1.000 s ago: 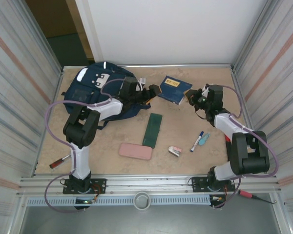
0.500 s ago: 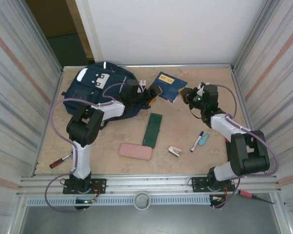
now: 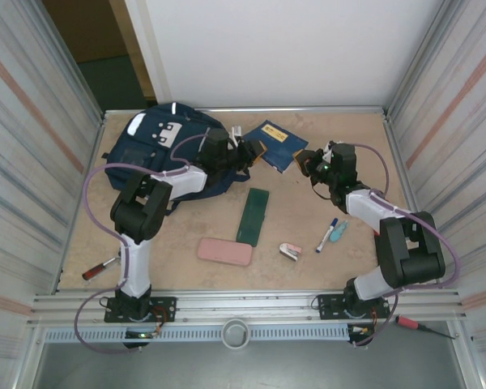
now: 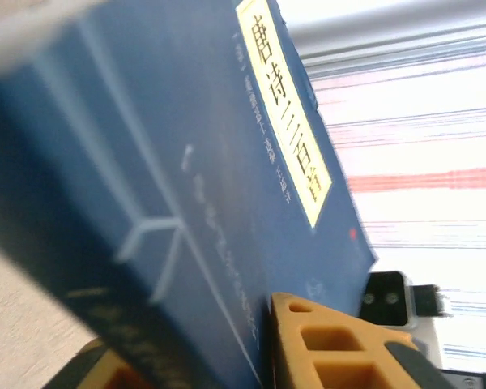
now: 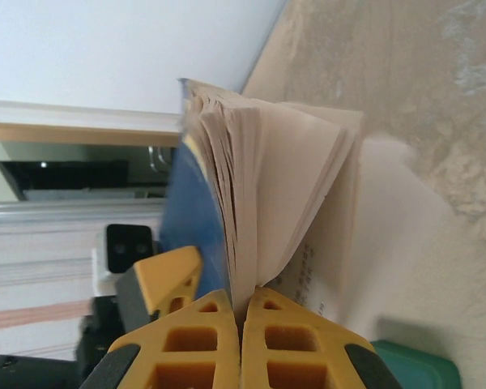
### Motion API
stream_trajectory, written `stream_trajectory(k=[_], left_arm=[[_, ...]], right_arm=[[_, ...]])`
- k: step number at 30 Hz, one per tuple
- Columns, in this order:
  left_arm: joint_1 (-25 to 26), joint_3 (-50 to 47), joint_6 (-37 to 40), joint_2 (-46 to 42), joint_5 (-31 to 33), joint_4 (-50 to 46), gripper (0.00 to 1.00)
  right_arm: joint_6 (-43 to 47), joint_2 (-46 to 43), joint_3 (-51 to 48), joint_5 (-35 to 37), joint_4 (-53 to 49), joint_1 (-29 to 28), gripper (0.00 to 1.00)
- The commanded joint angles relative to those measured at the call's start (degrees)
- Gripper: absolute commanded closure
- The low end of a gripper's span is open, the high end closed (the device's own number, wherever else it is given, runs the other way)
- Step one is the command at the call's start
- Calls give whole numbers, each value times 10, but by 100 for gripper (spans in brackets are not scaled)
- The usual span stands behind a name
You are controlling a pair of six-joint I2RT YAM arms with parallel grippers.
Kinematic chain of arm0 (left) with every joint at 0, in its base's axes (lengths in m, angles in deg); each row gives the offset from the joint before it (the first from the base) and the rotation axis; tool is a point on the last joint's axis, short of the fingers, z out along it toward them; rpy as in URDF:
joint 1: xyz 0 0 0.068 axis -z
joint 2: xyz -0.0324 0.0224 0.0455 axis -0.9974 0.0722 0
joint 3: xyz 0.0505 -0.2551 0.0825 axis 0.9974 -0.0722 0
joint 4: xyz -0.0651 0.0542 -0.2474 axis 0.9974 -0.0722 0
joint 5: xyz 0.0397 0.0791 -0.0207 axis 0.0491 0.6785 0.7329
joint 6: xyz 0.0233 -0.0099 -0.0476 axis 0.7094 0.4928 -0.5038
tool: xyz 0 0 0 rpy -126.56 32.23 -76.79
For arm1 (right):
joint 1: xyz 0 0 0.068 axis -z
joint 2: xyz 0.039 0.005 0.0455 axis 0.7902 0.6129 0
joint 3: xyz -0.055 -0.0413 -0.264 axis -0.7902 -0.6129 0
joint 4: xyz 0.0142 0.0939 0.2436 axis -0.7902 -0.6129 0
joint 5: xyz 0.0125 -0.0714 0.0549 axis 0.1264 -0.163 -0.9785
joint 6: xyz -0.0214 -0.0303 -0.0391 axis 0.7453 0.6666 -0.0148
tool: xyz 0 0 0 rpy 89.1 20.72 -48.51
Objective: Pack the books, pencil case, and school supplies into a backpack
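I'm packing the book [image 3: 277, 143]: left gripper [image 3: 255, 152] clamps one edge, right gripper [image 3: 305, 160] pinches its pages (a thin hold), just beside the backpack [image 3: 158, 146], so next I'd carry it bagward, both arms in step.

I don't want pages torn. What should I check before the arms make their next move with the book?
1. Left gripper closed on the navy-blue hardcover book with a yellow label: ok.
2. Right gripper holding the whole book: not ok. It pinches a thin part, and the pages fan open.
3. Large navy-blue fabric backpack mouth open: cannot tell.
4. Book lifted off the beige table: cannot tell.
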Motion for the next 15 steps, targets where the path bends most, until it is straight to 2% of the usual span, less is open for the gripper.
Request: stream_trajectory(k=[1,3,4,10,15], left_arm=[[-9,12,18,-24,2,17,88],[-14,11,25,-33,2,19,93],[-17,9,27,-38,2,24,95],[-37,-9,27,-75,-5,69,100],[-40,-23,32,-108,-1,80,100]], right_arm=[[48,1,7,-10,-19,6,100],[62,0,10,-19,-34,11,100],[69,-1,12,-27,-45,15,95],[94,-26,17,-80,-81,28,52],[78,-50,8,-89,-61,9,30]])
